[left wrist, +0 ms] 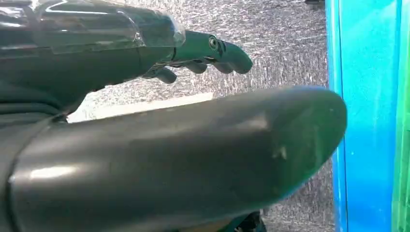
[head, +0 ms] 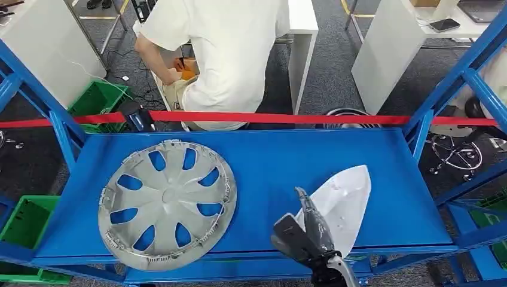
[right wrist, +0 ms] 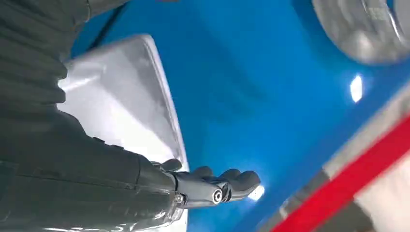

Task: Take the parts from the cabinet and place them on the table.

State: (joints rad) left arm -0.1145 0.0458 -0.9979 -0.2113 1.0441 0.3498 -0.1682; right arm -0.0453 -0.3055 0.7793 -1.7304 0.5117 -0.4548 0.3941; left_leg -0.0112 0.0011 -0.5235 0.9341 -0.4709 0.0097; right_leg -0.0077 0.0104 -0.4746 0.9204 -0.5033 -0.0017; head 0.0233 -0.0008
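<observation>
1. Parts from the cabinet are seen on the blue shelf (head: 359, 149): a white triangular cover (head: 344, 200) lies at the near right, and a silver hubcap (head: 167, 203) lies at the near left, well apart from it.

2. The right hand (head: 305, 230) is shown over the near edge of the white cover, fingers (right wrist: 232, 181) extended and nothing gripped; it is judged to be reaching for the piece, though whether contact has been made cannot be told.

3. In the right wrist view the white cover (right wrist: 121, 101) is seen just beside the extended fingers, with the hubcap's rim (right wrist: 362, 29) farther off across the blue shelf surface (right wrist: 251, 87).

4. The left hand (left wrist: 203, 53) is pictured low beside a blue upright of the frame (left wrist: 362, 111), over grey carpet, its fingers spread and nothing held.

5. Neither part has been lifted, as far as can be judged: both lie flat on the shelf, so the whole task appears to be left, with the white cover likely first.

6. A red tape (head: 281, 118) is stretched across the far side of the shelf; beyond it a person in a white shirt (head: 227, 48) is crouched on the floor near white tables (head: 302, 18).

7. Green crates (head: 27, 221) are seen at the left of the frame.
</observation>
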